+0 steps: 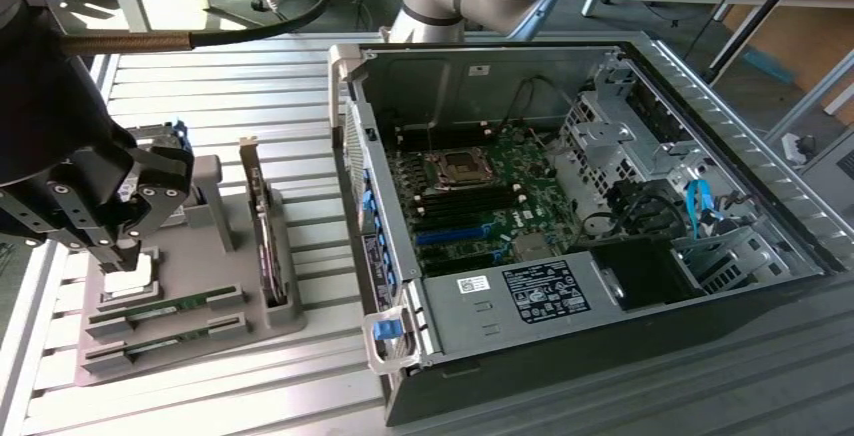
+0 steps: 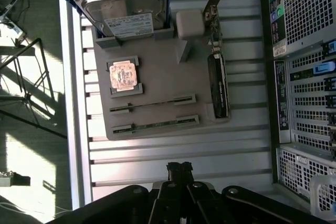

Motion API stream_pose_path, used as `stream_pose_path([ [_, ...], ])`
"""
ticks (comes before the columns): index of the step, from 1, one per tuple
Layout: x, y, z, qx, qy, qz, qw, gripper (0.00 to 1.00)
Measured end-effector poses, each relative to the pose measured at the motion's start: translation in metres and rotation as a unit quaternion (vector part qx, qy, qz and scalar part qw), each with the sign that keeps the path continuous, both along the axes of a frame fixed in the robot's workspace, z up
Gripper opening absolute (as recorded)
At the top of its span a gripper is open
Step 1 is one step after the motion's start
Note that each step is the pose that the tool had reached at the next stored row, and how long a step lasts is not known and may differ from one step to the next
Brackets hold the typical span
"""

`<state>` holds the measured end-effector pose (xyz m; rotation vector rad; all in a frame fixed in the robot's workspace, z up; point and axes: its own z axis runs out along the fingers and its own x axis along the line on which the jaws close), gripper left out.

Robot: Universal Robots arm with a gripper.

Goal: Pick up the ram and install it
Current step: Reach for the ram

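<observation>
Two ram sticks, thin and green, lie edge-up in slots of a grey holder (image 2: 163, 72): one ram stick (image 2: 152, 104) (image 1: 170, 306) nearer the processor chip, the other (image 2: 155, 125) (image 1: 167, 338) by the holder's edge. My gripper (image 2: 179, 169) (image 1: 124, 258) hangs above the table with its black fingers pressed together, shut on nothing. In the exterior view it hovers over the holder's left part, near the chip's seat and a little above both sticks.
The holder also carries a hard drive (image 2: 126, 3), a copper-topped processor chip (image 2: 124, 74) and an upright dark expansion card (image 2: 218, 85). On the exterior view's right lies an open computer case (image 1: 641, 86) with its green motherboard (image 1: 501, 181). Slatted metal table all around.
</observation>
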<state>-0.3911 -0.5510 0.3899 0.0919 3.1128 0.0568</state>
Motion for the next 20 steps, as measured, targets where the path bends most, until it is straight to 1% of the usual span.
stream_pose_path([
  [6, 0.0, 0.0006, 0.0, 0.0001, 0.0, 0.001, 1.0, 0.1],
  [10, 0.0, 0.0039, -0.0001, 0.0, 0.0, 0.001, 1.0, 0.1],
  [15, 0.0, 0.0117, -0.0003, 0.0, 0.0, 0.001, 1.0, 0.1],
  [20, 0.0, 0.0142, -0.0004, 0.0, 0.0, 0.001, 1.0, 0.1],
])
